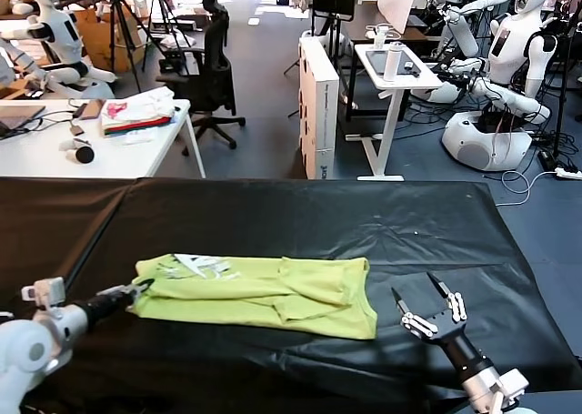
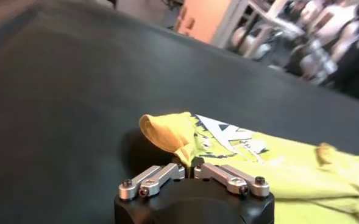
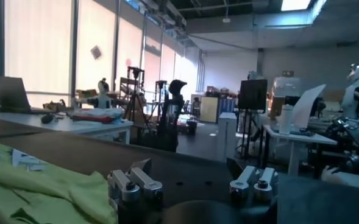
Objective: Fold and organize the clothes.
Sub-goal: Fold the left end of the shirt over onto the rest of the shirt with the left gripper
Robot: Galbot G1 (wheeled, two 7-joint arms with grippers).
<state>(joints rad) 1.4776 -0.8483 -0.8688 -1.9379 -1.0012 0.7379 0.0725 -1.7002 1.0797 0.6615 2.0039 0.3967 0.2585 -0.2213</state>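
T-shirt (image 1: 264, 294), part-folded near the table (image 1: 273, 214) front edge, is pinched at its left end by the closed left gripper (image 1: 143, 289); right gripper (image 1: 425, 305) waits open, so lift evenly.

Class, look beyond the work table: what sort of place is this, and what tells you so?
Most likely a robotics lab: white humanoid robots stand along the far side, with a camera tripod and a cluttered white desk.

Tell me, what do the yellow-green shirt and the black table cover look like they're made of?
The T-shirt looks like soft, matte knit fabric, probably cotton: it creases limply and bunches where the left gripper pinches its edge. The black table cover seems a thin cloth or plastic sheet, faintly shiny, with wrinkles.
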